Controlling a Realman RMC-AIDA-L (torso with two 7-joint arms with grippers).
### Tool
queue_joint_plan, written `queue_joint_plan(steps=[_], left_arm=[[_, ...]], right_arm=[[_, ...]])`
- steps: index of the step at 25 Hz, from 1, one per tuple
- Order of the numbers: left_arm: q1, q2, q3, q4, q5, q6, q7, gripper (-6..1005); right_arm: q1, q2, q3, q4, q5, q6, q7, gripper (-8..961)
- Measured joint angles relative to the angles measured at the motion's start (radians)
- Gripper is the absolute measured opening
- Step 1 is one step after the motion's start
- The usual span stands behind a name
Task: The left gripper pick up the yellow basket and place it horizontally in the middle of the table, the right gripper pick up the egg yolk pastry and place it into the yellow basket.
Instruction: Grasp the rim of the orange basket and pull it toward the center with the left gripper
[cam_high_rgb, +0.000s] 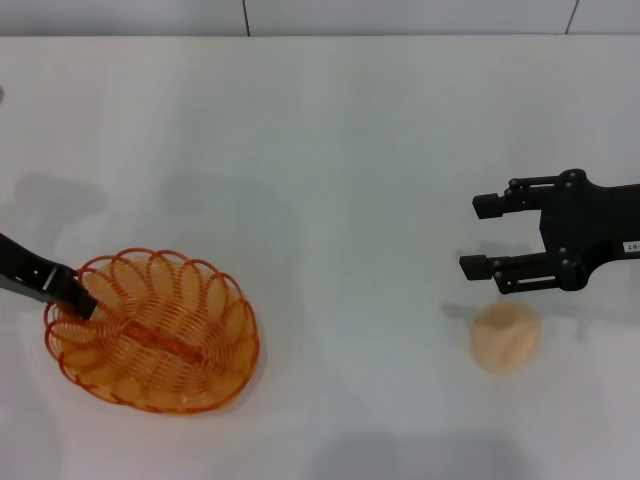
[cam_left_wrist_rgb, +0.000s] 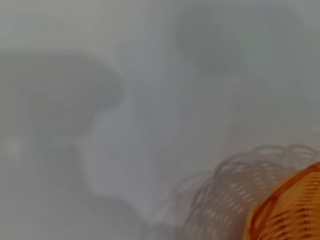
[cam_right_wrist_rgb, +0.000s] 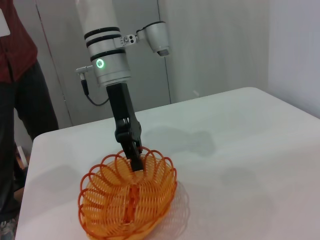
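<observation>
The yellow basket (cam_high_rgb: 160, 340) is at the near left of the white table. It also shows in the right wrist view (cam_right_wrist_rgb: 127, 200) and at a corner of the left wrist view (cam_left_wrist_rgb: 292, 212). My left gripper (cam_high_rgb: 72, 293) comes in from the left edge and is shut on the basket's far-left rim; the right wrist view shows it (cam_right_wrist_rgb: 135, 156) pinching the rim from above. The egg yolk pastry (cam_high_rgb: 507, 338) lies on the table at the right. My right gripper (cam_high_rgb: 480, 237) is open and empty, its fingers pointing left, just beyond the pastry and apart from it.
The white table (cam_high_rgb: 330, 150) stretches between the basket and the pastry. A person in dark red (cam_right_wrist_rgb: 15, 95) stands beside the table at the left edge of the right wrist view, near grey wall panels.
</observation>
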Motion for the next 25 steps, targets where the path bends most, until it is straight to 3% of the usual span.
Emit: queue_joint_plan(steps=[25], left_arm=[[0.005,-0.015,-0.022,0.008,-0.214,-0.027,-0.156,84]], right_arm=[[0.002,-0.002,0.015,-0.008,0.002,0.004,0.000,723]])
